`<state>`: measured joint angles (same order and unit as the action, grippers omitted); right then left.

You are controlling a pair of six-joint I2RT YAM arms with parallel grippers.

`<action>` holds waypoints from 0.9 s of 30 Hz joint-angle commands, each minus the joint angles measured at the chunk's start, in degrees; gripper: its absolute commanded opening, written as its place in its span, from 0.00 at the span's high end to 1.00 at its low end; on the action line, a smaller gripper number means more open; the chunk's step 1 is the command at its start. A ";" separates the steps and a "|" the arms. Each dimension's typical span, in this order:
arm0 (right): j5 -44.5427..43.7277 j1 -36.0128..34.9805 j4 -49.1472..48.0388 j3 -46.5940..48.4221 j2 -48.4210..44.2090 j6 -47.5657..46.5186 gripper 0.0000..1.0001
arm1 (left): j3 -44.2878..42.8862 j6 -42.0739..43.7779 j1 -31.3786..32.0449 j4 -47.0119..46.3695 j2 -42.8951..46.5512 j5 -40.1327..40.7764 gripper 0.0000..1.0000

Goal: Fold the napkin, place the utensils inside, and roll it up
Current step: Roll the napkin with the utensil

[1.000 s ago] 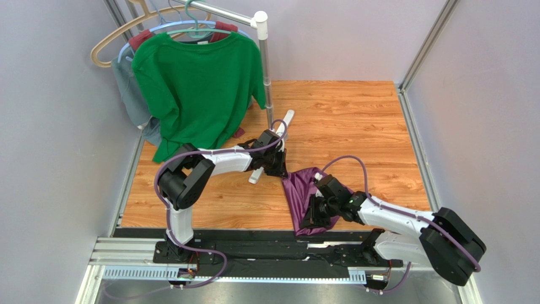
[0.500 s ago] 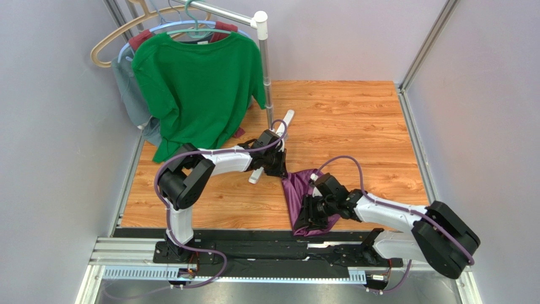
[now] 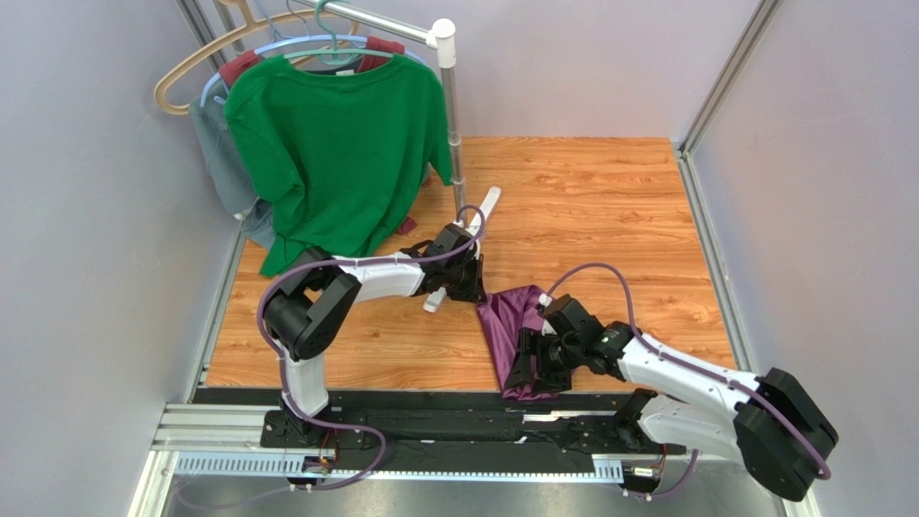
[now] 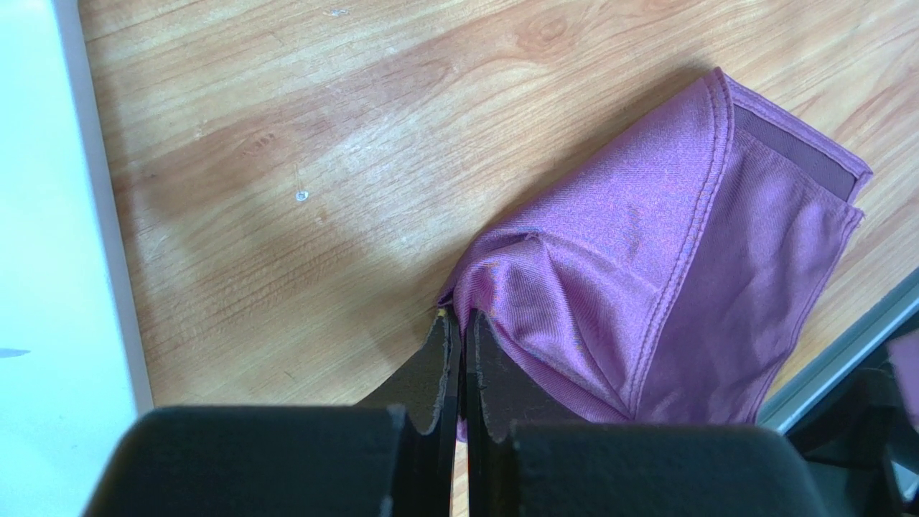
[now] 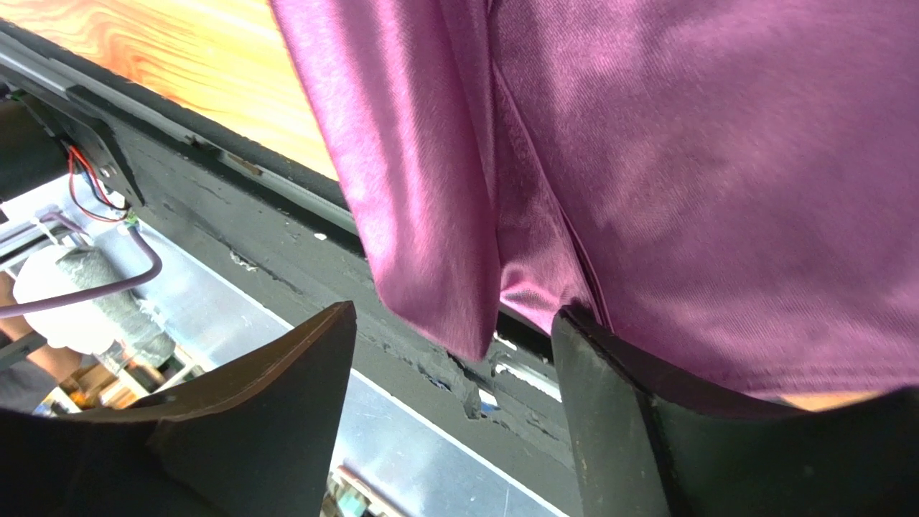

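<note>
Basically we judged the napkin (image 4: 669, 248) limp, slippery, best pinched at corners: left end effector (image 4: 461, 361) gripped one, right end effector (image 5: 454, 323) gaped open.

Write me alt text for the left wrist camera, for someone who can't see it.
The left gripper has its two dark fingers shut on a corner of the purple napkin, which lies crumpled and loosely folded on the wooden table, reaching right toward the table's edge. A white strip runs down the left side.
</note>
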<state>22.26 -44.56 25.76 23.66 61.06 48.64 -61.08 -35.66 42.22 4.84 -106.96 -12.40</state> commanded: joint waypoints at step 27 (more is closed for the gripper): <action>-6.88 13.09 3.58 4.62 1.43 -9.79 0.29 | 0.70 1.12 -0.38 0.78 1.84 0.01 1.00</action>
<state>19.64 -32.45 26.92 24.38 61.39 44.25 -58.83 -35.44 41.95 2.50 -105.86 -13.54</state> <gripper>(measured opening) 0.717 0.017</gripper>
